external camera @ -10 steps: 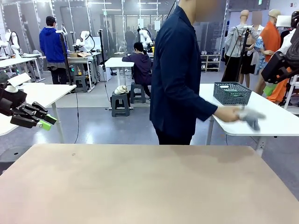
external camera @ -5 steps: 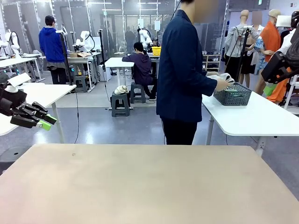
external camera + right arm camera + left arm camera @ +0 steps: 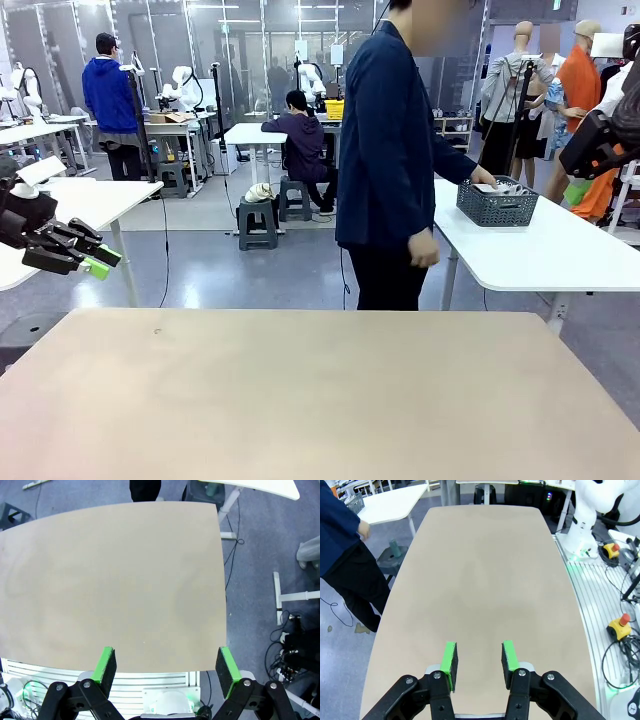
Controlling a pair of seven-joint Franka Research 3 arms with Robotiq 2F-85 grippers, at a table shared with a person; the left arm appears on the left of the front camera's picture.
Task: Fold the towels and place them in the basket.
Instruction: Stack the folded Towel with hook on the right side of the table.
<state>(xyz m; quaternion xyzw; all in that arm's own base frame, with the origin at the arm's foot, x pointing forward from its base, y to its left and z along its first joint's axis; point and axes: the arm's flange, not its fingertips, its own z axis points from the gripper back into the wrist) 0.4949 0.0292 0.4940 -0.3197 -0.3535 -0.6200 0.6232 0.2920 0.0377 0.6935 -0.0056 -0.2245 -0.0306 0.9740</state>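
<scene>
Person's hand (image 3: 484, 181) had moved from side table (image 3: 560, 255) into dark basket (image 3: 497, 202), pale towels inside. Work table (image 3: 300, 390) bare. Left gripper (image 3: 479, 658) half-spread, right gripper (image 3: 166, 667) wide, both empty. Task likely finishing.

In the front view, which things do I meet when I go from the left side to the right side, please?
left gripper → person in the dark blue jacket → dark grey mesh basket on the white side table → right arm's black gripper body
</scene>
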